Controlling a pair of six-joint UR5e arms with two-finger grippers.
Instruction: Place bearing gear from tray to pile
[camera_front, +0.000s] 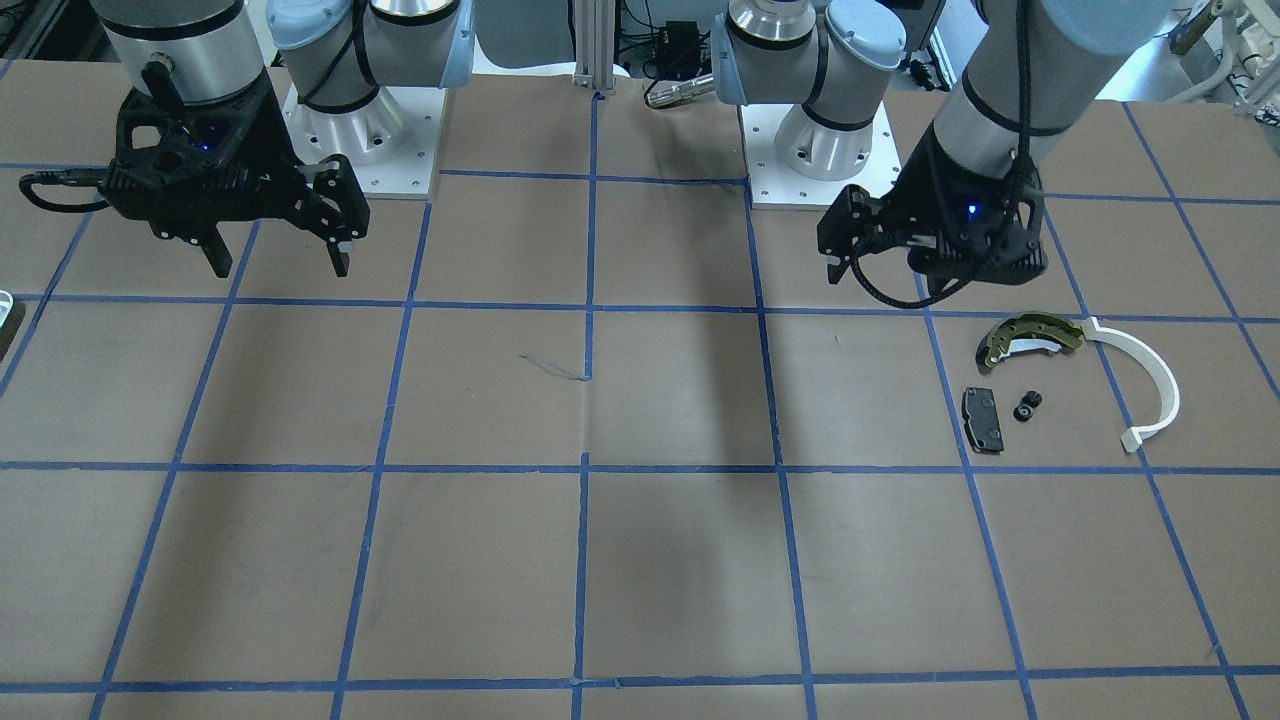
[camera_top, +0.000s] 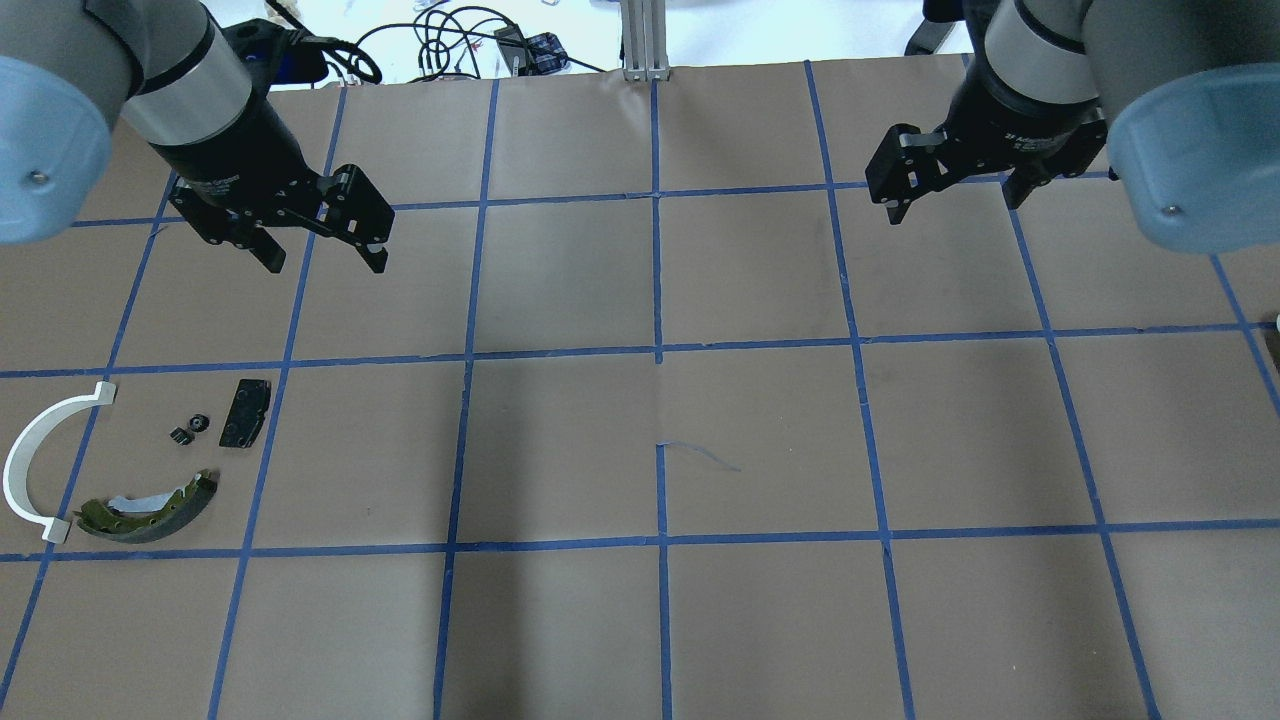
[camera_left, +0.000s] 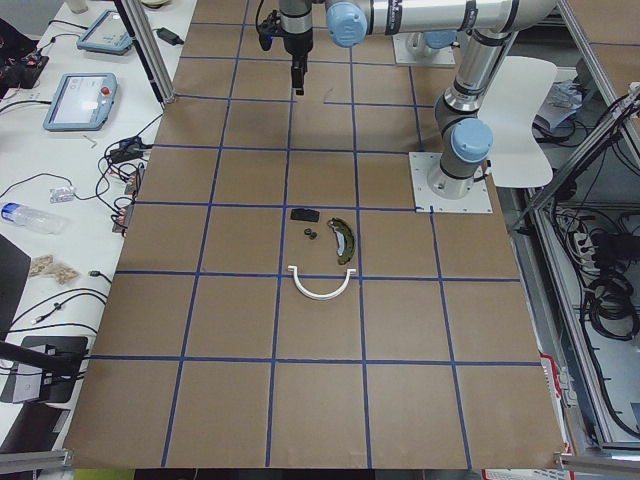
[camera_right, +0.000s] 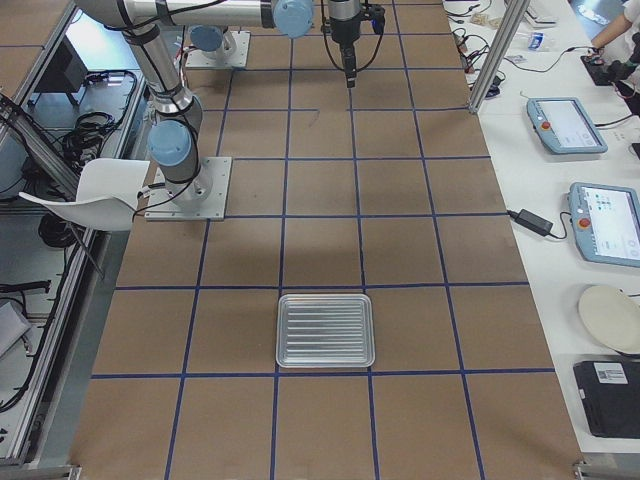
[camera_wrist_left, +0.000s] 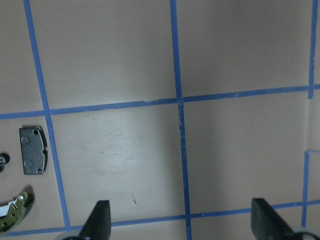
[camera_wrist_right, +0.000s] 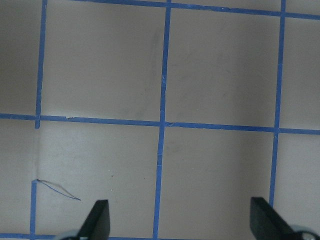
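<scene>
The bearing gear (camera_front: 1029, 405) is a tiny black toothed ring lying on the table in the pile, and it also shows in the overhead view (camera_top: 197, 424). Around it lie the black pad (camera_top: 245, 412), the olive-gold brake shoe (camera_top: 150, 508) and the white arc (camera_top: 28, 462). The ribbed metal tray (camera_right: 325, 330) sits far off at the table's right end and looks empty. My left gripper (camera_top: 327, 262) hangs open and empty above the table, beyond the pile. My right gripper (camera_top: 955, 208) hangs open and empty over bare table.
Blue tape lines grid the brown table. The two arm bases (camera_front: 360, 130) (camera_front: 830, 140) stand at the robot's edge. A side bench with tablets (camera_right: 565, 125) and cables runs along the operators' side.
</scene>
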